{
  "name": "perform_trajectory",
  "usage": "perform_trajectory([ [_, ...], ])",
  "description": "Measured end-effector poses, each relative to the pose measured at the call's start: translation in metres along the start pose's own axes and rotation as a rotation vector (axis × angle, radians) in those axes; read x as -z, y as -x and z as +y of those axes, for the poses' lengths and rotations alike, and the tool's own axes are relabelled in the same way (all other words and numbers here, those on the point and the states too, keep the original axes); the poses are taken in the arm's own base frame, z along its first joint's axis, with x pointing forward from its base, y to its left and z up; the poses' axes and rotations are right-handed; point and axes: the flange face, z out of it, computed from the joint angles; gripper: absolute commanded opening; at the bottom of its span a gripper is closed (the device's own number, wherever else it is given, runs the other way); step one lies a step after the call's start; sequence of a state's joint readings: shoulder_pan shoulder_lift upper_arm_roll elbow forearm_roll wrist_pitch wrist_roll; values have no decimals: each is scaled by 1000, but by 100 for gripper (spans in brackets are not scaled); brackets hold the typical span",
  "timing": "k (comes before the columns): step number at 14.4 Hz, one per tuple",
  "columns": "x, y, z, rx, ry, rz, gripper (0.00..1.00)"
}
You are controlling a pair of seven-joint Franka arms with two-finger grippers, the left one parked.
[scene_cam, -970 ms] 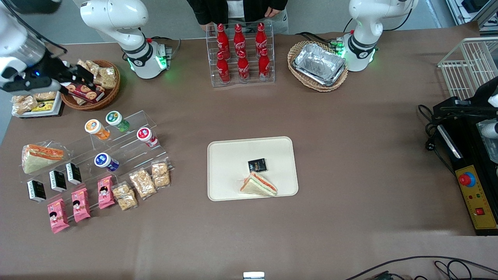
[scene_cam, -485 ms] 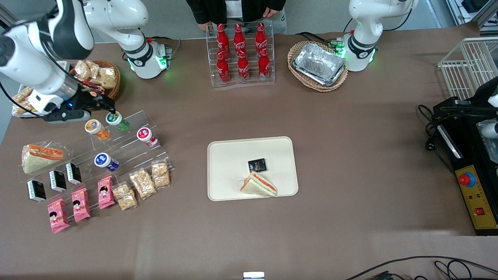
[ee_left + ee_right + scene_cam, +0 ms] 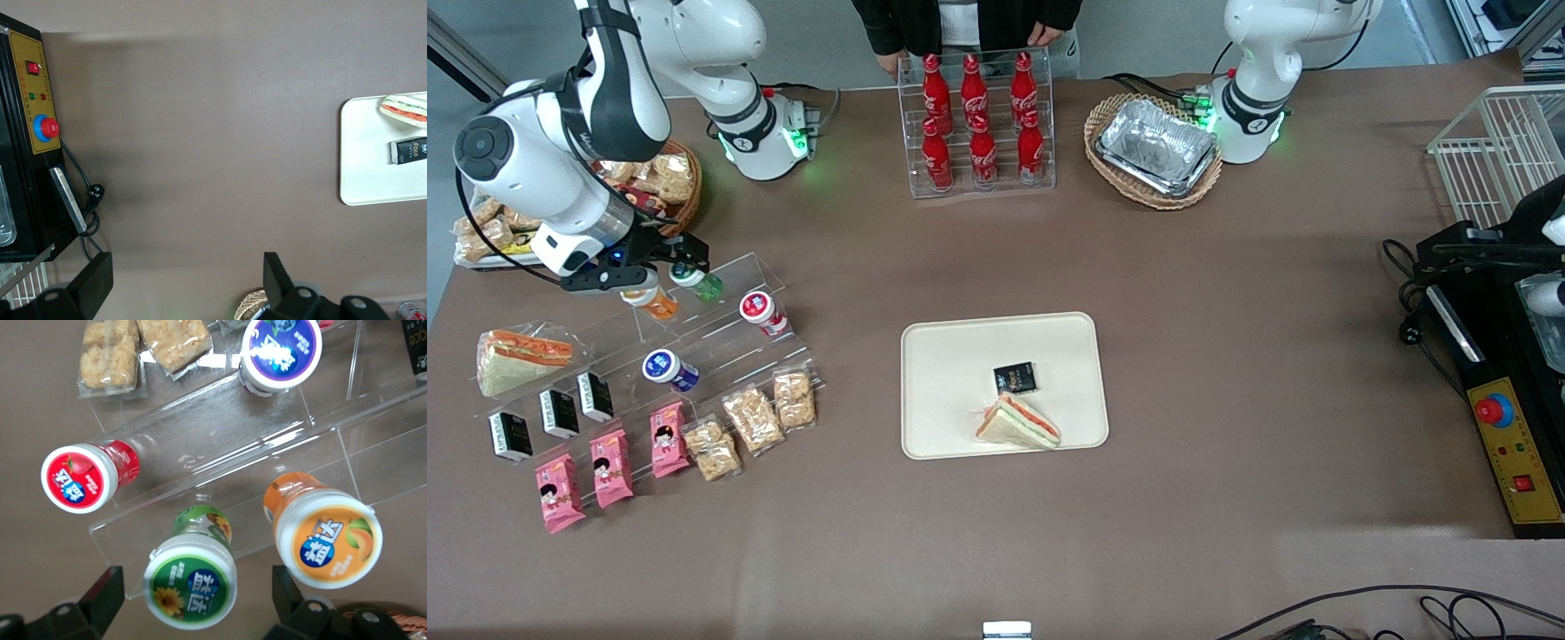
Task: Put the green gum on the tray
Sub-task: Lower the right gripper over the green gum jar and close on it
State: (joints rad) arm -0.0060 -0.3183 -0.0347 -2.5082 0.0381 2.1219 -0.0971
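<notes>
The front camera looks steeply down on the whole brown surface (image 3: 1227,373) from well off, taking in both arm bases, the clear stepped rack (image 3: 703,324) and the cream tray (image 3: 951,356); the right wrist camera sits close above that rack (image 3: 267,447), facing down past the open jaws of the gripper (image 3: 193,603) at the green gum (image 3: 191,583) and orange bottle (image 3: 327,537), shared with the front view (image 3: 698,283); the left wrist camera faces down from higher up, sharing the tray (image 3: 363,153) and sandwich (image 3: 403,110) with the front view.
</notes>
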Motion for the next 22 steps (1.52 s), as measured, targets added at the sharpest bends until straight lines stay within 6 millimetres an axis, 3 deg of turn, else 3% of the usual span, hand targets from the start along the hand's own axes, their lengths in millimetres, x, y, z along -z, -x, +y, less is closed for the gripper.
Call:
perform_trajectory([
  [10,-6,-1,-11,-6,10,-4,96],
  [14,-10,-3,-11,-8,10,-7,68],
  [16,-13,-4,-11,-9,11,-7,42],
  [19,-15,-5,-11,-10,11,-8,16],
  [22,-14,-5,-11,-10,11,-6,7],
])
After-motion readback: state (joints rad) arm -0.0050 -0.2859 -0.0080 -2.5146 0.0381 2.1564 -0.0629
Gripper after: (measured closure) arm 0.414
